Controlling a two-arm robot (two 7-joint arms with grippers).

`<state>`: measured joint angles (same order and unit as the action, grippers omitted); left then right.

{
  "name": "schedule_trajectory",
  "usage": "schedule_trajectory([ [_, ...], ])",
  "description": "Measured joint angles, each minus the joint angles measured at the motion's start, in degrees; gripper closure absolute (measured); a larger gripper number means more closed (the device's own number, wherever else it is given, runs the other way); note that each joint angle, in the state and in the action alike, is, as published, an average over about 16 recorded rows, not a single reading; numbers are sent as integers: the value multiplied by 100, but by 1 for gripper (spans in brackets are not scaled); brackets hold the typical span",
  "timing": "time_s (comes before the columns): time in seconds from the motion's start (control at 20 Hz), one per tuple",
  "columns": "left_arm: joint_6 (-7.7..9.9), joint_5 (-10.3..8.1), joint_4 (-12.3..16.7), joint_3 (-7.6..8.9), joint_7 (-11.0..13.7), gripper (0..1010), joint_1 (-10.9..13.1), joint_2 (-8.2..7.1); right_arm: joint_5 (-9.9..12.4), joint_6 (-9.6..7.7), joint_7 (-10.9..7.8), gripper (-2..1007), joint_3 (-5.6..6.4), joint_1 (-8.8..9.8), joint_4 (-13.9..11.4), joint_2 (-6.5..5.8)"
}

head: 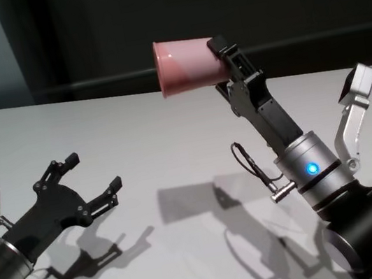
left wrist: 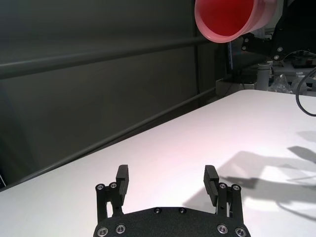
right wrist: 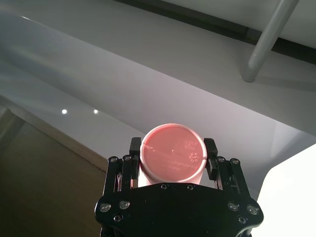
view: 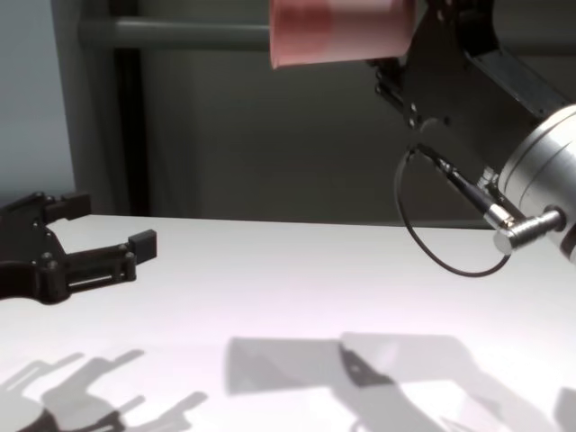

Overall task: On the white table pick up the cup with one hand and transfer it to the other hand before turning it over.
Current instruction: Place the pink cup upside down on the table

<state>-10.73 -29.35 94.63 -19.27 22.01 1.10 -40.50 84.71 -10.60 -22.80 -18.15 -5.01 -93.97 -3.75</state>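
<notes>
The salmon-pink cup (head: 185,65) is held on its side, high above the white table (head: 164,132), with its rim facing my left. My right gripper (head: 218,53) is shut on the cup's base end; in the right wrist view its fingers (right wrist: 134,148) clamp both sides of the cup (right wrist: 173,158). My left gripper (head: 93,172) is open and empty, low over the table at the left, well apart from the cup. The left wrist view shows its spread fingers (left wrist: 122,177) and the cup's open mouth (left wrist: 229,17) far above. The chest view shows the cup (view: 337,31) and the left gripper (view: 110,223).
My right forearm (head: 318,168) rises from the lower right, with a thin black cable loop (head: 250,165) beside it. A dark wall (head: 152,17) runs behind the table's far edge. Shadows of the arms lie on the table's near part.
</notes>
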Motion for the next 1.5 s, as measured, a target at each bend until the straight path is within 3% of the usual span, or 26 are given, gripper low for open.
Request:
schedule_trajectory([
  [0.5,-16,7,-70,79,20,9,75,110,0,0,0,269,0,0,0,0],
  [0.95,-21,0,-79,77,29,9,60,116,2,42,20,269,-1,11,-3,-17],
  [1.25,-23,-4,-78,71,28,9,56,111,-26,233,102,269,20,63,-38,-97],
  [1.5,-23,-7,-77,68,26,9,54,109,-165,547,248,269,79,150,-127,-256],
])
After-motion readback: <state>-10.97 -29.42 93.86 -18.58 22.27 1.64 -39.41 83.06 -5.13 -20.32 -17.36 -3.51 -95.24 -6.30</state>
